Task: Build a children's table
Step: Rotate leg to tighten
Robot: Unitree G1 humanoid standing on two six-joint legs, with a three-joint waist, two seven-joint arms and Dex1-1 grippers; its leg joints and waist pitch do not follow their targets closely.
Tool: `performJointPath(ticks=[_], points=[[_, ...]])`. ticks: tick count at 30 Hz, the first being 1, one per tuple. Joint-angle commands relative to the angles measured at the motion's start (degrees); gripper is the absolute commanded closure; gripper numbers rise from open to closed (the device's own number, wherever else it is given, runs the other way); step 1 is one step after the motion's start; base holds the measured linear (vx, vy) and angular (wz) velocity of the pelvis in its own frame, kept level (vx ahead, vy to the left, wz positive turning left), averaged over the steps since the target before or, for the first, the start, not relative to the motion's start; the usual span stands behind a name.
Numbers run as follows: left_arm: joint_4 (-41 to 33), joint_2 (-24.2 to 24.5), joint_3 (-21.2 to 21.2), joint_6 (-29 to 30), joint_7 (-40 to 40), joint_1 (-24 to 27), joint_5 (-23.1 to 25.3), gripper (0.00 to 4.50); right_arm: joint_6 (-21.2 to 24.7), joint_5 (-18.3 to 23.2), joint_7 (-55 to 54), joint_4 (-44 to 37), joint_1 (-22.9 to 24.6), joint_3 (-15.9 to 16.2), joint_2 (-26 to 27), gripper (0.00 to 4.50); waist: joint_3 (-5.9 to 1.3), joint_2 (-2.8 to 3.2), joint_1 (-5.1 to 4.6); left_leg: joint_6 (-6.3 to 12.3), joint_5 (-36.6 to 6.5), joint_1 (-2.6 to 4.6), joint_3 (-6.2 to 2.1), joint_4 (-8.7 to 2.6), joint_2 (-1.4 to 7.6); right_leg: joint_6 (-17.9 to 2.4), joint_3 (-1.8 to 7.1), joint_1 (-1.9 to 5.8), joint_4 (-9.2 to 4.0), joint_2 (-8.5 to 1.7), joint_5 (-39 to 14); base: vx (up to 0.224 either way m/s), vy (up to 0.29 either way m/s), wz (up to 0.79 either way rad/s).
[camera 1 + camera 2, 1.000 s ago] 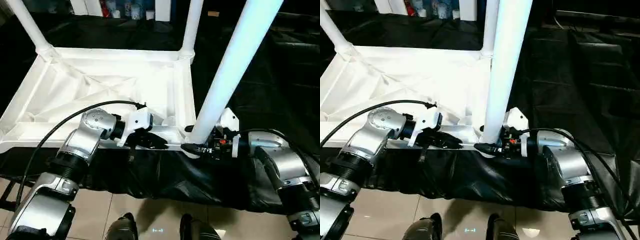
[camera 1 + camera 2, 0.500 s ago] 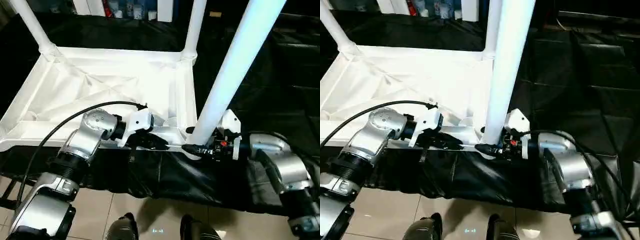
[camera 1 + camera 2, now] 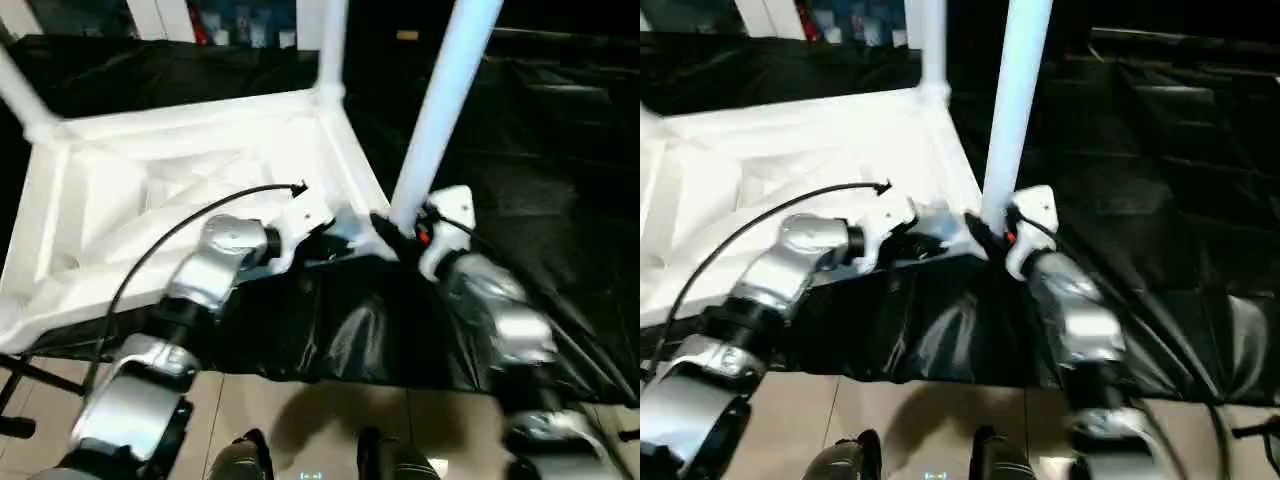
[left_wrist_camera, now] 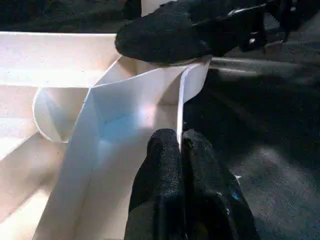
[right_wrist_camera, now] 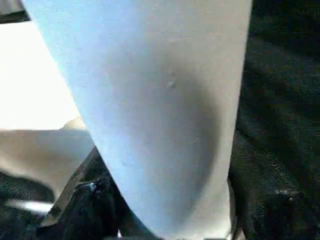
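Left fingers (image 4: 181,165) pinch thin table rim (image 4: 186,90); right fingers (image 3: 392,228) clamp slick, light leg (image 3: 440,110) low, five o'clock corner.

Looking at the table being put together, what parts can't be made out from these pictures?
- Foot of the near leg: head views, hidden behind the right claw, so its seating in the corner socket is unclear.
- Tops of the legs: cut off by the head views' upper edge.
- Right claw's fingers: right wrist view, covered by the leg.
- Near rim of the tabletop: partly hidden by the left forearm.
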Motion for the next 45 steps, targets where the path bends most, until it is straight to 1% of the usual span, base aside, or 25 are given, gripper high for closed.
performJointPath(ticks=[1,3,4,5,6,8,12,17,19,22,23,24,25,26,28,30,31,33,35,36,37,38,41,44,45], points=[[1.7,-5.2,-2.7,1.3,5.2,0.3,0.8,4.5,1.6,-0.1,-1.5,4.8,0.4,5.6,7.2,2.01,-2.12,-0.28,-0.09,0.36,-23.1,0.91,-2.38,-4.7,2.89,-4.9,2.27,1.31,-5.44,-4.49,-35.9,0.0,0.0,0.0],[0.9,-5.7,-3.6,0.5,5.4,0.8,1.5,4.5,-0.6,-1.1,-2.9,5.3,-0.2,6.0,9.4,2.01,-2.09,-0.26,-0.34,0.18,-24.9,0.96,-2.53,-4.83,2.78,-4.4,2.22,1.17,-5.56,-4.57,-36.6,0.0,0.0,0.0],[0.8,-5.8,-3.6,0.3,5.4,0.9,1.6,4.5,-0.8,-1.2,-3.0,5.4,-0.3,6.1,9.7,1.45,-2.12,-0.25,-0.44,0.37,-25.0,0.88,-2.59,-4.94,2.81,-4.3,2.18,1.3,-5.58,-4.62,-35.8,0.0,0.0,0.0],[0.2,-5.6,-4.1,-0.4,4.4,1.3,1.6,4.5,-1.1,-1.2,-2.3,5.0,-0.1,6.4,9.9,1.45,-2.21,-0.22,-0.47,0.5,-24.7,0.81,-2.58,-5.01,2.81,-4.4,2.18,1.45,-5.52,-4.6,-34.8,0.0,0.0,0.0],[-0.3,-5.0,-4.5,-1.2,3.4,1.8,1.8,4.5,-1.5,-1.3,-1.3,4.5,0.3,6.9,9.7,1.31,-2.24,-0.13,-0.56,0.73,-24.0,0.66,-2.48,-5.1,2.96,-5.0,2.24,1.48,-5.34,-4.52,-31.7,0.0,0.0,0.0],[-0.5,-4.4,-4.8,-1.9,2.5,2.1,1.8,4.5,-2.0,-1.4,-0.4,3.8,0.7,7.3,9.1,1.14,-2.3,-0.26,-0.5,1.05,-23.4,0.79,-2.16,-4.97,2.91,-5.8,2.41,1.4,-5.17,-4.4,-28.7,0.0,0.0,0.0],[-0.5,-2.2,-4.5,-3.4,-0.4,2.5,1.5,4.5,-3.2,-1.6,3.9,2.3,1.3,7.6,5.5,0.66,-2.39,-0.34,-0.4,2.17,-21.3,0.58,-1.8,-4.78,2.88,-7.5,2.54,1.7,-4.79,-4.47,-25.2,0.0,0.0,0.0],[-1.5,0.0,-4.3,-5.0,-5.3,3.4,0.3,4.5,-4.2,-1.0,11.3,1.1,1.3,8.0,0.4,0.54,-2.7,-0.59,-0.32,3.58,-18.1,0.3,-1.53,-4.29,2.82,-8.8,2.62,2.27,-4.34,-4.6,-22.3,0.0,0.0,0.0],[-2.6,1.8,-4.0,-5.9,-9.1,4.2,-0.9,4.5,-4.8,0.6,19.7,-0.5,1.7,8.4,-4.0,0.54,-2.85,-0.72,-0.2,5.13,-15.7,0.29,-1.21,-3.88,2.75,-10.0,2.67,2.34,-3.99,-4.43,-19.5,0.0,0.0,0.0],[-2.9,2.4,-3.9,-6.6,-10.6,4.4,-1.5,4.5,-4.8,1.4,23.3,-1.3,1.9,8.5,-5.6,0.54,-2.95,-0.8,-0.08,6.28,-14.6,0.47,-0.85,-3.42,2.73,-11.2,2.81,2.01,-3.9,-4.37,-19.0,0.034,-0.027,0.05],[-2.9,3.1,-3.9,-6.7,-11.5,4.5,-1.5,4.5,-4.6,2.1,26.4,-2.2,2.2,8.8,-7.3,0.54,-3.2,-0.8,0.06,6.82,-12.9,0.4,-0.74,-3.14,2.7,-12.0,2.75,2.22,-3.49,-4.27,-16.7,0.063,-0.043,0.07],[-2.8,4.2,-3.9,-7.1,-13.4,4.7,-2.0,4.5,-4.0,3.5,31.9,-3.4,2.6,9.3,-10.2,0.54,-3.6,-0.79,0.21,7.83,-9.6,0.05,-0.74,-2.78,2.58,-12.9,2.52,2.83,-2.73,-4.12,-12.0,0.075,-0.036,0.01],[-2.8,4.6,-3.8,-7.3,-14.3,4.8,-2.3,4.5,-3.8,4.0,33.9,-3.8,2.7,9.4,-11.2,0.54,-3.79,-0.73,0.26,8.54,-8.0,-0.01,-0.7,-2.64,2.64,-13.8,2.48,3.01,-2.33,-3.99,-8.8,0.075,-0.036,0.01],[-2.8,4.9,-3.8,-7.4,-14.9,4.7,-2.5,4.5,-3.7,4.3,35.4,-3.9,2.7,9.5,-12.0,0.54,-3.89,-0.57,0.35,10.57,-3.9,-0.23,-0.47,-2.08,2.65,-16.1,2.33,3.09,-1.31,-3.61,-0.2,0.079,-0.027,-0.03],[-2.9,5.9,-3.7,-7.6,-16.4,4.8,-2.7,4.5,-3.4,5.1,39.2,-4.5,3.0,10.0,-14.0,0.85,-4.18,-0.5,0.68,11.76,-1.2,-0.06,-0.3,-1.65,2.73,-17.6,2.24,3.32,-0.55,-3.39,5.3,0.067,-0.023,-0.02],[-3.0,6.9,-3.4,-8.1,-18.1,5.0,-3.2,4.5,-3.1,5.9,43.3,-5.1,3.3,10.3,-16.0,0.85,-4.19,-0.63,0.97,12.61,-0.5,-0.23,-0.14,-1.22,2.65,-18.3,2.23,3.29,-0.19,-3.28,7.8,0.0,0.0,0.0],[-2.8,7.1,-3.2,-8.2,-18.3,5.0,-3.3,4.5,-3.2,6.1,44.1,-5.1,3.3,10.3,-16.4,0.95,-4.19,-0.63,0.97,12.61,-0.5,-0.23,-0.14,-1.22,2.65,-18.3,2.23,3.29,-0.19,-3.28,7.8,0.0,0.0,0.0],[-2.8,7.4,-3.0,-8.5,-18.9,4.9,-3.6,4.5,-3.2,6.6,45.2,-5.2,3.2,10.2,-17.0,1.23,-4.2,-0.54,1.18,11.71,-2.8,-0.24,-0.24,-1.33,2.77,-17.8,2.06,3.36,-0.48,-3.43,3.3,0.0,0.0,0.0],[-2.9,7.8,-3.0,-8.6,-19.5,5.1,-4.0,4.5,-3.1,6.9,45.7,-5.3,3.1,10.2,-17.4,1.31,-4.05,-0.58,1.24,10.42,-4.6,-0.11,-0.25,-1.5,2.84,-17.1,2.05,3.2,-0.98,-3.45,-1.4,0.0,0.0,0.0],[-3.0,8.0,-3.0,-8.7,-19.7,5.1,-4.1,4.5,-3.3,6.9,46.0,-5.3,3.0,10.3,-17.6,1.53,-4.04,-0.45,1.31,9.14,-6.3,0.06,-0.29,-1.64,2.98,-16.7,2.11,3.05,-1.3,-3.51,-5.1,0.0,0.0,0.0],[-2.9,8.1,-3.0,-8.7,-19.8,5.1,-4.1,4.5,-3.4,6.9,46.2,-5.2,2.9,10.2,-17.6,1.53,-4.04,-0.45,1.31,9.14,-6.3,0.06,-0.29,-1.64,2.98,-16.7,2.11,3.05,-1.3,-3.51,-5.1,0.0,0.0,0.0],[-2.9,8.5,-3.0,-8.9,-20.2,5.2,-4.2,4.5,-3.7,6.7,46.6,-4.9,2.7,10.3,-17.7,1.53,-4.02,-0.45,1.3,8.45,-6.9,0.03,-0.33,-1.71,3.03,-16.4,2.12,3.02,-1.31,-3.52,-6.2,0.0,0.0,0.0],[-2.8,8.9,-2.9,-9.0,-20.9,5.2,-4.4,4.5,-3.8,6.9,47.7,-5.0,2.6,10.6,-18.1,1.8,-4.24,-0.46,1.32,7.99,-6.2,0.07,-0.32,-1.62,2.98,-16.4,2.21,3.07,-1.09,-3.45,-4.8,0.0,0.0,0.0],[-2.5,9.4,-3.0,-9.3,-21.6,5.2,-4.5,4.5,-4.1,6.8,48.7,-5.1,2.7,10.8,-18.4,1.95,-4.52,-0.44,1.4,9.36,-3.7,-0.01,-0.23,-1.27,2.86,-17.5,2.19,3.21,-0.43,-3.29,0.6,0.0,0.0,0.0],[-2.6,9.6,-3.0,-9.3,-22.0,5.2,-4.5,4.5,-4.0,6.8,49.0,-5.1,2.7,10.8,-18.4,1.98,-4.49,-0.44,1.4,9.57,-3.5,-0.07,-0.21,-1.23,2.83,-17.6,2.19,3.22,-0.4,-3.3,1.1,0.0,0.0,0.0]])
